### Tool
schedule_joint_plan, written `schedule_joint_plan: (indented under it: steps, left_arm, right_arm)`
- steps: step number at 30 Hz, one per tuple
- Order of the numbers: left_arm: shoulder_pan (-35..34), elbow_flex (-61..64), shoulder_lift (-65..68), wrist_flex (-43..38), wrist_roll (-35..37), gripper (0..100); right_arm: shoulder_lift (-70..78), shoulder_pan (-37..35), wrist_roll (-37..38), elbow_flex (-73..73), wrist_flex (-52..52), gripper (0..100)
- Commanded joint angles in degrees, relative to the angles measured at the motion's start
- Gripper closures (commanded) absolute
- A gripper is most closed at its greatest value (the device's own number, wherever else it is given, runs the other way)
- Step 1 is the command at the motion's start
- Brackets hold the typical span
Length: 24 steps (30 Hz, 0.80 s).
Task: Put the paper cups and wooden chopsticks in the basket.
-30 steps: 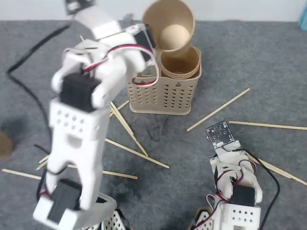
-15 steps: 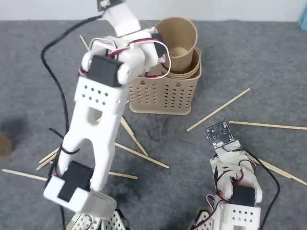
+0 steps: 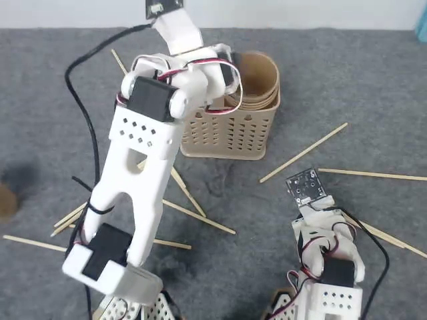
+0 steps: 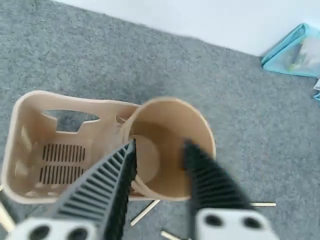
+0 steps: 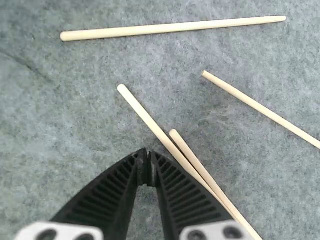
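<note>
Paper cup (image 3: 257,72) lower — grey carpet (image 3: 347,73)

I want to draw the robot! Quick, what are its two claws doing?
Left claw: open, above the cup in the basket.
Right claw: closed, holding nothing.
</note>
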Motion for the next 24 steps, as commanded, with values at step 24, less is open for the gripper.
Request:
schedule_joint_plan:
  steps: [24]
  left_arm:
    - [1.85, 11.21, -5.01, -10.55, -12.31, 99]
  right_arm:
    - [-0.84, -0.31, 2.02, -0.26, -0.66, 99.1]
